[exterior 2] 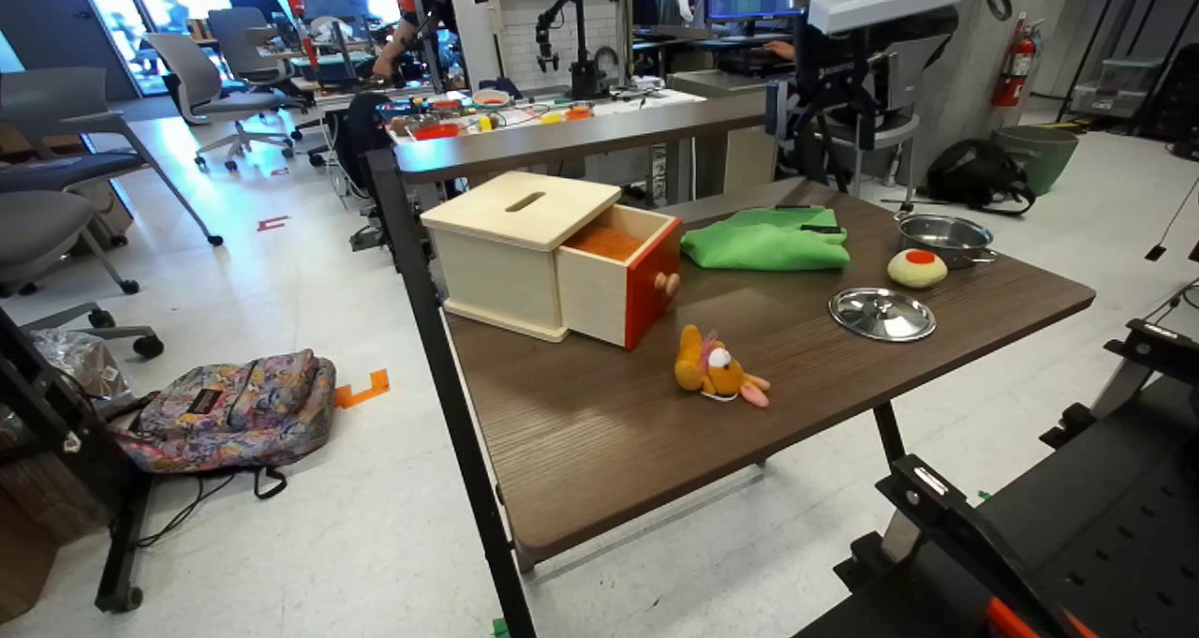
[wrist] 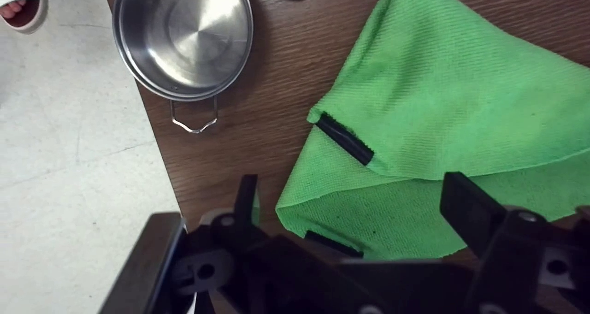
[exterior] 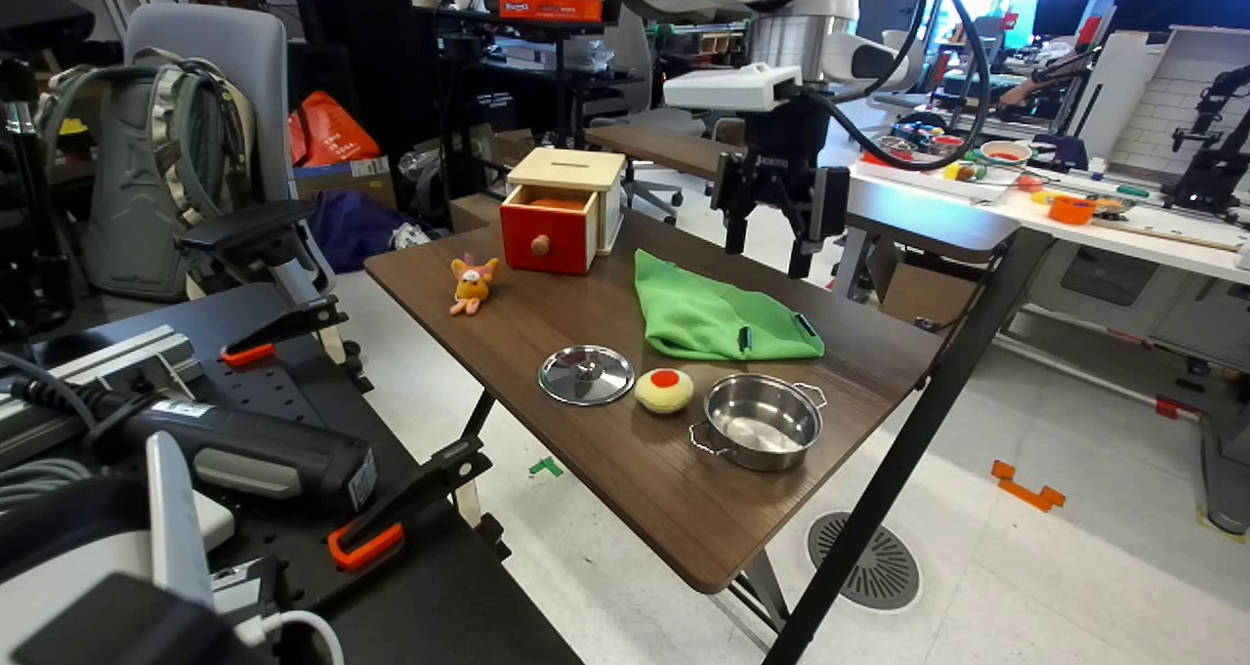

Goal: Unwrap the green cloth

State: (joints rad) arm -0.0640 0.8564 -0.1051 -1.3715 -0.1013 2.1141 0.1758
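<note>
The green cloth (exterior: 718,311) lies folded below the tool (exterior: 769,251).

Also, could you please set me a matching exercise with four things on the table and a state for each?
Things:
1. green cloth
2. pot
3. drawer
4. lid

States:
A. lying flat, off the pot
B. red-fronted and pulled out
C. folded over, with black strips showing
D. silver, with its top uncovered

Pairs: 1-C, 2-D, 3-B, 4-A
</note>
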